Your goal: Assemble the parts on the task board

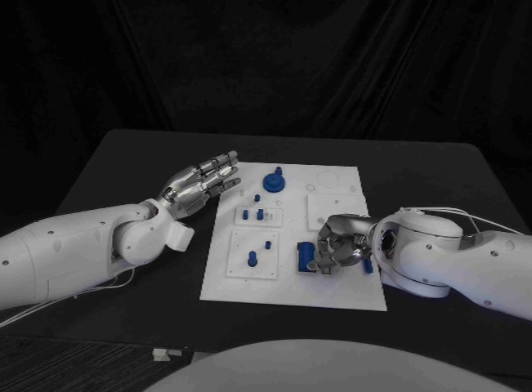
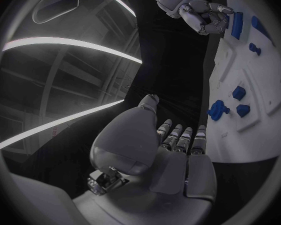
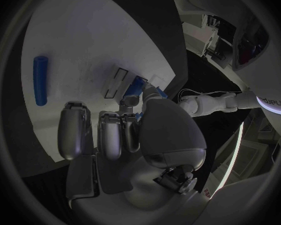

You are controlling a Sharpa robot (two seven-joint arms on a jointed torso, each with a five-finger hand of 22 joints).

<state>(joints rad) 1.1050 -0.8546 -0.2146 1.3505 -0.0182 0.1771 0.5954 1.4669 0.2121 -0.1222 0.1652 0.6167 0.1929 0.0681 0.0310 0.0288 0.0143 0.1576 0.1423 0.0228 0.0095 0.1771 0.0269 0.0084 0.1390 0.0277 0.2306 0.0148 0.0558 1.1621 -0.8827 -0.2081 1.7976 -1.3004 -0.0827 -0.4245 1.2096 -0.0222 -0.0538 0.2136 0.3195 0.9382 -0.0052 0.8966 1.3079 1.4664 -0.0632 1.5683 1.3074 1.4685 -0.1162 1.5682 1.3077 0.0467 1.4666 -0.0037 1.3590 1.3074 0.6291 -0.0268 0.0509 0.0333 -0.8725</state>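
Observation:
The white task board (image 1: 337, 286) lies in the middle of the black table. My right hand (image 1: 340, 245) is curled over the board's near right part. Its fingertips (image 3: 129, 101) and thumb are shut above a blue block (image 1: 305, 256), which sits low on the board; the same block (image 2: 237, 25) shows in the left wrist view. A blue rod (image 3: 40, 80) lies flat on the board beside that hand. My left hand (image 1: 201, 186) hovers at the board's far left edge, fingers stretched out and apart, holding nothing.
A blue knob (image 1: 275, 180) stands at the board's far end. Small blue pegs (image 1: 259, 215) sit in a raised tile in front of it, and another blue piece (image 1: 252, 260) sits in the near left tile. Bare black table (image 1: 454, 180) surrounds the board.

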